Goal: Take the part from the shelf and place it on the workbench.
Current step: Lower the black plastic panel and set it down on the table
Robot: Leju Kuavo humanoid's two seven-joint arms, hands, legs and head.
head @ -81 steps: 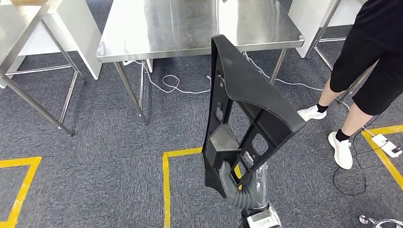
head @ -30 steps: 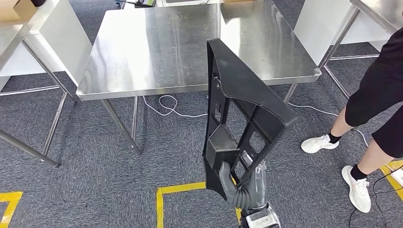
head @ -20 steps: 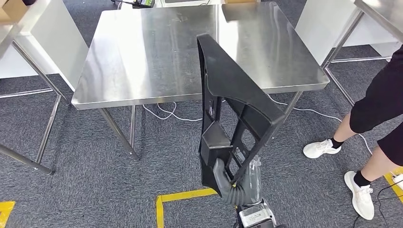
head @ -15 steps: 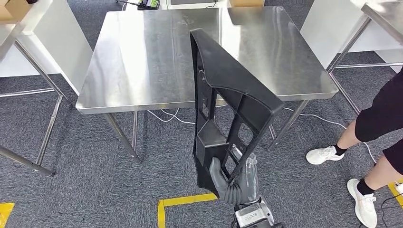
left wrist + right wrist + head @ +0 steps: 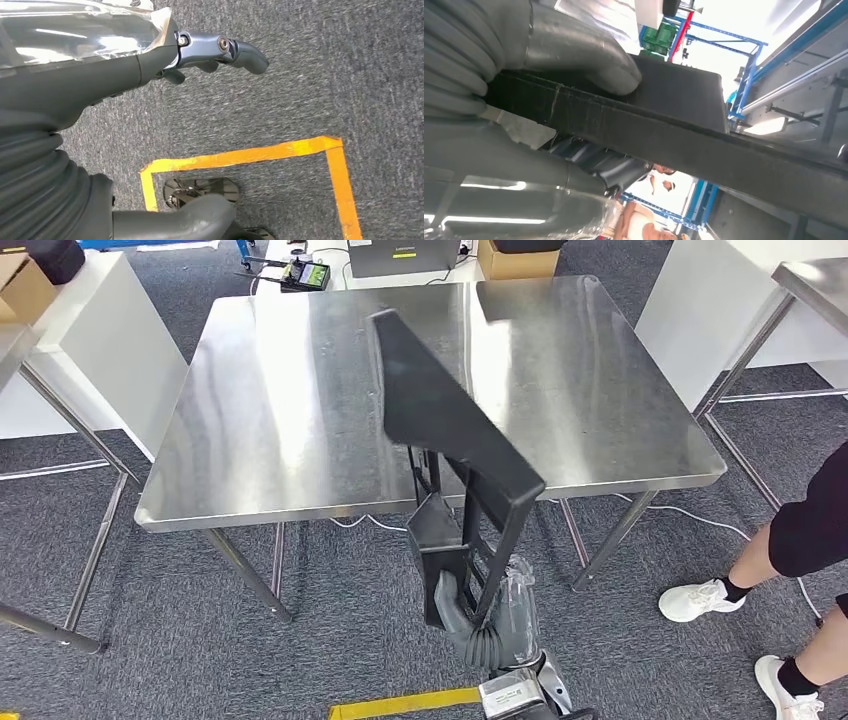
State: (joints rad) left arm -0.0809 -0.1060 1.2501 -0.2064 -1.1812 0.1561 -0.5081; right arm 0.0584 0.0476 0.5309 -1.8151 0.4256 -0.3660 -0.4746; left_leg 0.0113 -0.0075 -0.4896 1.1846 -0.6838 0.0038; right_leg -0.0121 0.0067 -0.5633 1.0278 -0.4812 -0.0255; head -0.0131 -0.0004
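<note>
Now right hand point(image 5: 480, 625) grips part point(image 5: 445, 425).

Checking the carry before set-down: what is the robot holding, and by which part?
The right robot hand grips the black part at its lower end; the left robot hand holds nothing.

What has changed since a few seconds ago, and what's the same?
The robot has walked up to the steel workbench, and the black part has tipped forward so its top now hangs over the tabletop. The right hand still grips the part's lower end; the left hand still hangs empty.
</note>
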